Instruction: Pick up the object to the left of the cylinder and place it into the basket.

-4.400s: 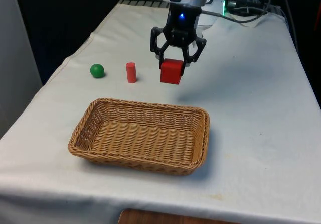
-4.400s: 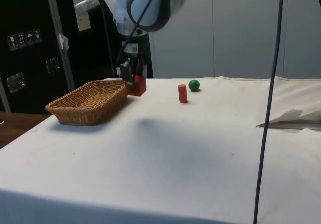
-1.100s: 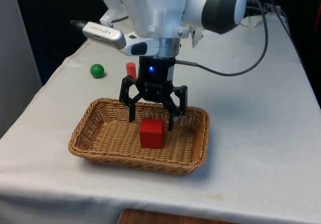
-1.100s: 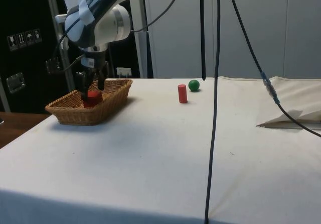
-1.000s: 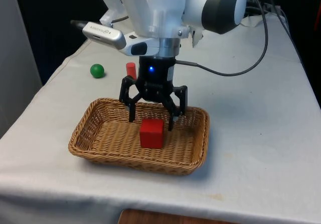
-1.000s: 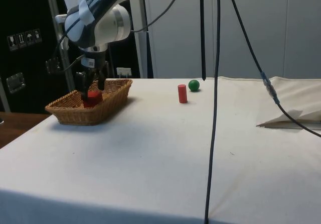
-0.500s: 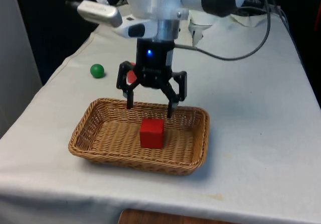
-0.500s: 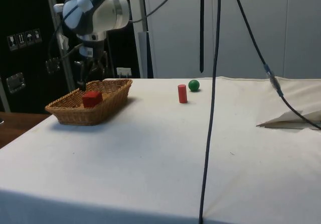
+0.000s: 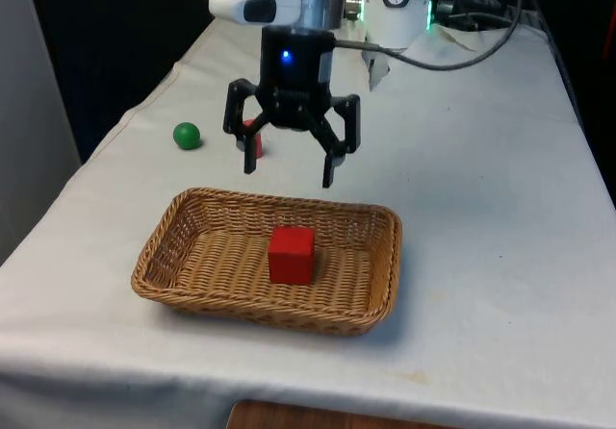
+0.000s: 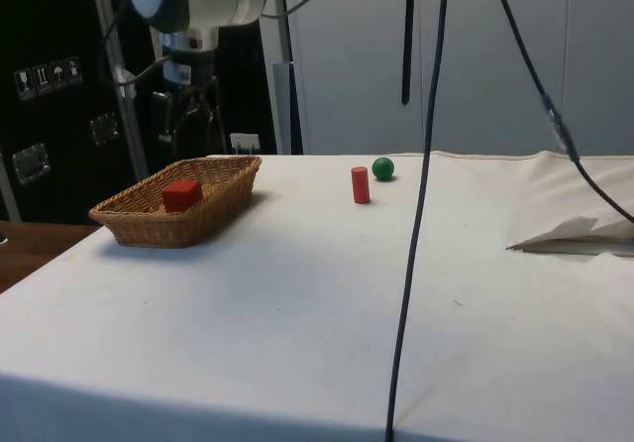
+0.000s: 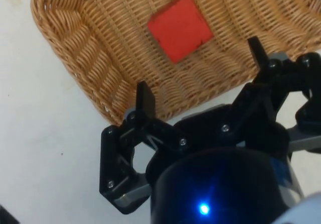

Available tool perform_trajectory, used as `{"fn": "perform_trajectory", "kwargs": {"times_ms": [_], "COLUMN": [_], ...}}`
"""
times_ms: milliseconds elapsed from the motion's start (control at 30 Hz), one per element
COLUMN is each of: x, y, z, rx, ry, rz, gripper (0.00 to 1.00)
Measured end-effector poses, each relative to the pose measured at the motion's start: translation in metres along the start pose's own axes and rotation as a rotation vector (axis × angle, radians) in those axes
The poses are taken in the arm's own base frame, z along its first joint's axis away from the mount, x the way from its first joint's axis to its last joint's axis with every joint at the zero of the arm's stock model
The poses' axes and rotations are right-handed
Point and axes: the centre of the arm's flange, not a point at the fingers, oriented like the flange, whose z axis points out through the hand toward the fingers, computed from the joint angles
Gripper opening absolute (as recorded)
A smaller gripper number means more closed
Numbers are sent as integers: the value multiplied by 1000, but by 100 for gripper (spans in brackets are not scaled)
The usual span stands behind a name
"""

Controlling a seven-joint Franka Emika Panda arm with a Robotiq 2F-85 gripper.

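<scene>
One wicker basket (image 9: 173,256) sits near the table's front, a red cube (image 9: 291,254) resting inside it. Above hangs the gripper (image 9: 289,171), claw spread wide and empty. Farther back stand a red cylinder (image 10: 360,184) and, to the front view's left, a green ball (image 9: 187,136).

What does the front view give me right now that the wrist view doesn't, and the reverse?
Front view alone: the green ball and the red cylinder on the white cloth beyond the basket, and the pincer hanging open above the basket's far rim.

Wrist view alone: the red cube's top face seen from above, on the weave.

Both: the cube resting free in the basket, with the fingers apart and holding nothing.
</scene>
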Motion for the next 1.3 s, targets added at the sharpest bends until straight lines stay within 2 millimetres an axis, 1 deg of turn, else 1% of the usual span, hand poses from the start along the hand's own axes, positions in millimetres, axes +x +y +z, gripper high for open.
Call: {"fn": "perform_trajectory", "kwargs": {"times_ms": [400, 833, 1133, 1233, 1300], "x": [-18, -37, -54, -55, -60], "y": [5, 9, 10, 10, 10], "z": [-12, -19, -25, -26, -27], "rx": [22, 29, 39, 40, 44], "ry": [0, 16, 27, 29, 30], "rz": [7, 2, -3, -3, -5], "gripper": [100, 100, 100, 100, 100]}}
